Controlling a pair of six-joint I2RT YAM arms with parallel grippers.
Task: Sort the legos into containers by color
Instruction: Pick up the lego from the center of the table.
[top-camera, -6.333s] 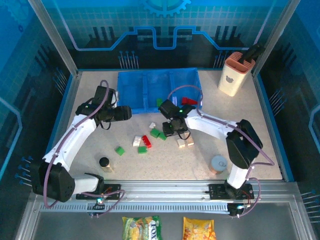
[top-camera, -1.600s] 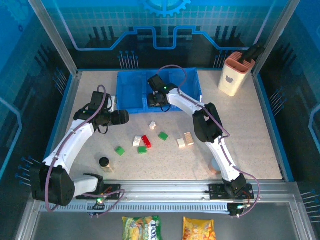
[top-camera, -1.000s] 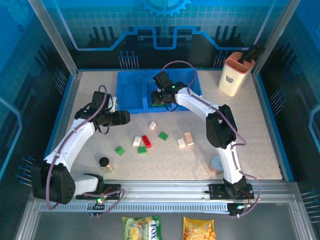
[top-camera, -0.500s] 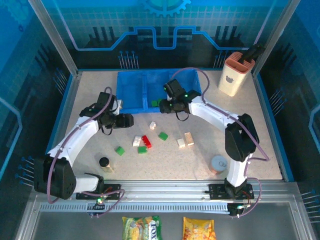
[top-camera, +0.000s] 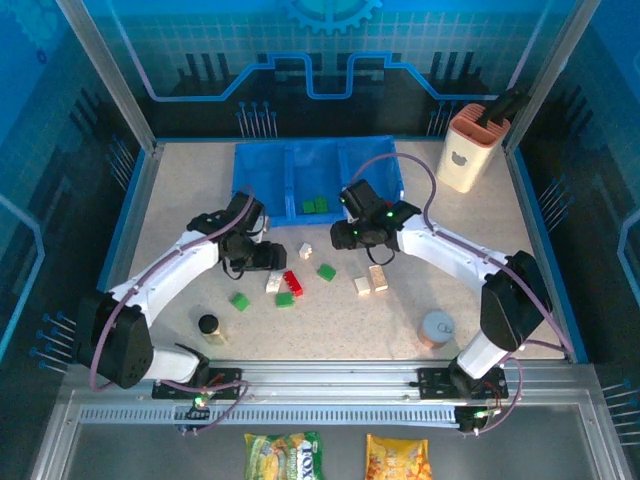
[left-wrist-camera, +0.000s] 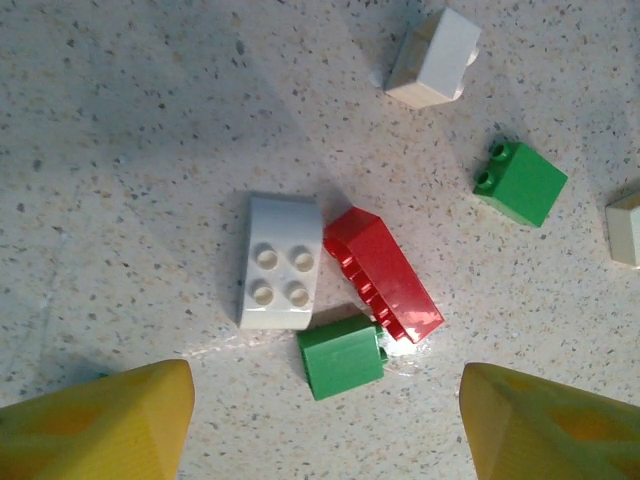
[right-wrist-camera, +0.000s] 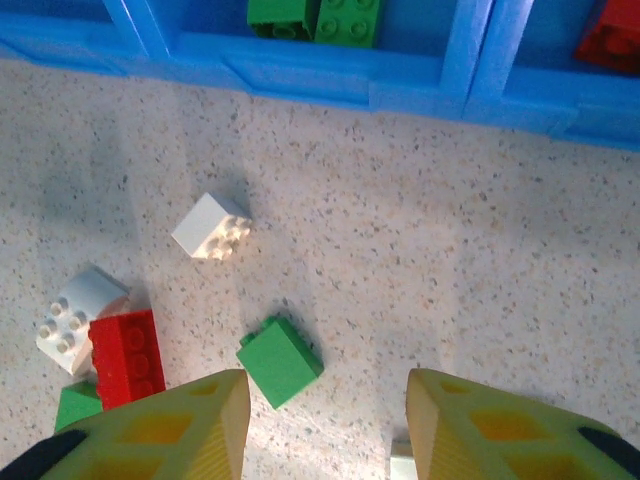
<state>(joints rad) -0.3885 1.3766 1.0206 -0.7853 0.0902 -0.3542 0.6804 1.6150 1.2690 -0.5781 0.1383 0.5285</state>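
Note:
The blue three-compartment tray (top-camera: 262, 178) stands at the back, and its front wall (right-wrist-camera: 330, 82) shows in the right wrist view. Two green legos (top-camera: 315, 205) lie in the middle compartment, a red one (right-wrist-camera: 610, 35) in the right. My left gripper (top-camera: 268, 258) (left-wrist-camera: 325, 430) hangs open over a cluster of a white brick (left-wrist-camera: 280, 260), a red brick (left-wrist-camera: 383, 275) and a green brick (left-wrist-camera: 342, 357). My right gripper (top-camera: 345, 235) (right-wrist-camera: 325, 430) is open and empty above a green brick (right-wrist-camera: 280, 360) and near a white brick (right-wrist-camera: 212, 227).
Two cream bricks (top-camera: 371, 282) lie right of the cluster and a lone green brick (top-camera: 239, 301) to its left. A black cylinder (top-camera: 208, 324) and a silver can (top-camera: 437, 328) stand near the front. A peach-and-white holder (top-camera: 466, 148) is at the back right.
My right gripper has drawn back from the tray's middle compartment to above the table, leaving green bricks in it. The left gripper has moved right and nearer, over the brick cluster.

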